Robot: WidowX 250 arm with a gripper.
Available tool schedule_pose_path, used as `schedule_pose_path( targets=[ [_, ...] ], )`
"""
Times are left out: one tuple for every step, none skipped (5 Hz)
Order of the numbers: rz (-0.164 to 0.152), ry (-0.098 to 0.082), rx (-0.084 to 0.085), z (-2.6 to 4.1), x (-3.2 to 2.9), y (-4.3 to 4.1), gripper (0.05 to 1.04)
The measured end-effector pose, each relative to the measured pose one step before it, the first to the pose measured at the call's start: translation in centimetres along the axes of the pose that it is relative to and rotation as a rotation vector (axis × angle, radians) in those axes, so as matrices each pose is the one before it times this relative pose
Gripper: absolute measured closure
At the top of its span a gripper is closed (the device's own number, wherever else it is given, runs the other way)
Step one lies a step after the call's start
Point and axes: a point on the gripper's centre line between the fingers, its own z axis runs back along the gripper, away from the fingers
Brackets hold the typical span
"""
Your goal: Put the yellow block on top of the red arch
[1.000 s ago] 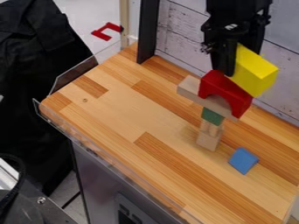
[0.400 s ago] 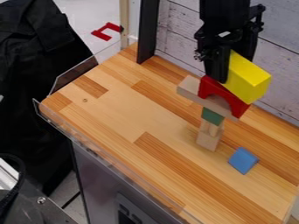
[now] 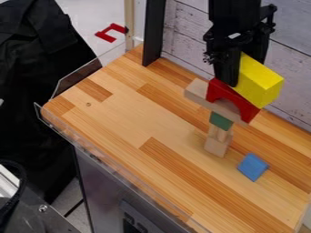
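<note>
Above the counter point(image 3: 127, 123), toward its wall-side edge, the claw point(image 3: 241, 76) was clamped on the yellow block point(image 3: 260, 84). 1 tower point(image 3: 217, 144) carried the red arch point(image 3: 224, 91); positioning appeared nearly done, while settling and release remained.

- yellow block point(image 3: 260, 82) coloured plain yellow; red arch point(image 3: 229, 93) coloured solid red;
- plank point(image 3: 197, 92) left pale wood-toned; small block point(image 3: 221, 121) coloured green; tile point(image 3: 253, 167) coloured blue;
- worktop point(image 3: 133, 113) patterned in light and darker brown wood strips;
- wall boards point(image 3: 188, 22) coloured whitish, streaked dark;
- gripper point(image 3: 238, 75) finished in black
</note>
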Motion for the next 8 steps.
schedule_pose_path(
  targets=[
    [-0.0181,0.0088,0.0011,0.008,-0.096,0.024,0.179],
    [-0.0106,-0.0059,-0.0103,0.377,0.179,-0.293,0.079],
    [-0.0144,-0.0049,-0.0119,0.768,0.396,-0.451,0.084],
    [-0.0305,-0.0282,-0.0240,1.246,0.616,-0.772,0.084],
    [-0.0547,-0.0336,-0.0142,1.497,0.633,-1.183,0.084],
    [-0.0969,-0.0090,0.0459,0.567,0.665,-1.359,0.084],
    [-0.2210,0.0326,0.0577,1.243,-0.358,-0.705,0.084],
    [-0.2382,0.0309,-0.0126,-0.054,0.031,-0.080,0.084]
  ],
)
